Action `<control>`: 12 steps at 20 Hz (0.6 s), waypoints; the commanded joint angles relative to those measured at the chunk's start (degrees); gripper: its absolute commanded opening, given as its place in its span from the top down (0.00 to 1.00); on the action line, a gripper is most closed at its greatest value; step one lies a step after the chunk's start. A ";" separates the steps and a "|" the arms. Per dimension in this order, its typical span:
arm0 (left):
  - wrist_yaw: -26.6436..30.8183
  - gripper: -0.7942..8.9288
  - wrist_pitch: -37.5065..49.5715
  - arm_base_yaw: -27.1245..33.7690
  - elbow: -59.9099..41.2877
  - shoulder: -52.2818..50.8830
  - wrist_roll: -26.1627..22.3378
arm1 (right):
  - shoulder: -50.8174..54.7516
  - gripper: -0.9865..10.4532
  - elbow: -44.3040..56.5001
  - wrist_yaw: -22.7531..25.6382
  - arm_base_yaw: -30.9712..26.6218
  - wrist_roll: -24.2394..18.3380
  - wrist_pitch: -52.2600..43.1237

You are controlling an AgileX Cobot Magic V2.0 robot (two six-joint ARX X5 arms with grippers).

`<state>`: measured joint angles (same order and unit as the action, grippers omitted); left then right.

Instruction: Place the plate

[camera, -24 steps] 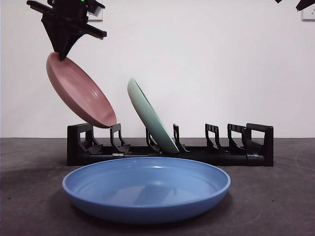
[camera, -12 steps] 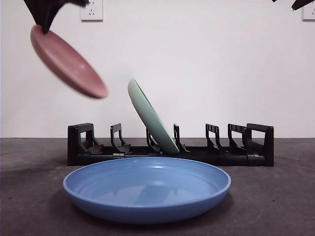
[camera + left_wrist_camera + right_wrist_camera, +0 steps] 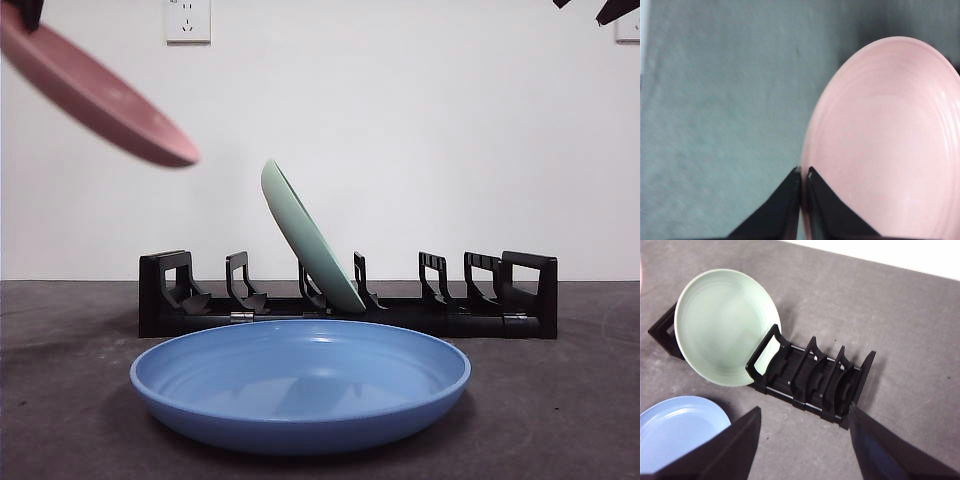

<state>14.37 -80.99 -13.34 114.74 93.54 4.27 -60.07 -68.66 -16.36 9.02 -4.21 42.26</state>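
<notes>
We see the left gripper (image 3: 803,172) pinching the pink plate (image 3: 95,90) by its rim, high above the black rack (image 3: 345,305) and cut off at the frame edge; the right gripper (image 3: 802,440) hangs partly open above that rack.

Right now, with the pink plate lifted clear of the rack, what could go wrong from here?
The left gripper pinches the pink plate only at its rim, and the plate hangs tilted high above the table, so it could slip or swing loose. The green plate leans in the black rack; a lowering pink plate might knock it. The blue plate lies just in front of the rack, under any drop.
</notes>
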 commanded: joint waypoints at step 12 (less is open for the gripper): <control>-16.83 0.91 14.58 -1.14 -42.47 -35.56 2.54 | -0.46 0.67 -0.90 0.09 0.24 0.63 0.33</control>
<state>-2.09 -66.94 -14.33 71.64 57.58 5.72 -60.07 -68.66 -16.34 9.02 -4.21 42.76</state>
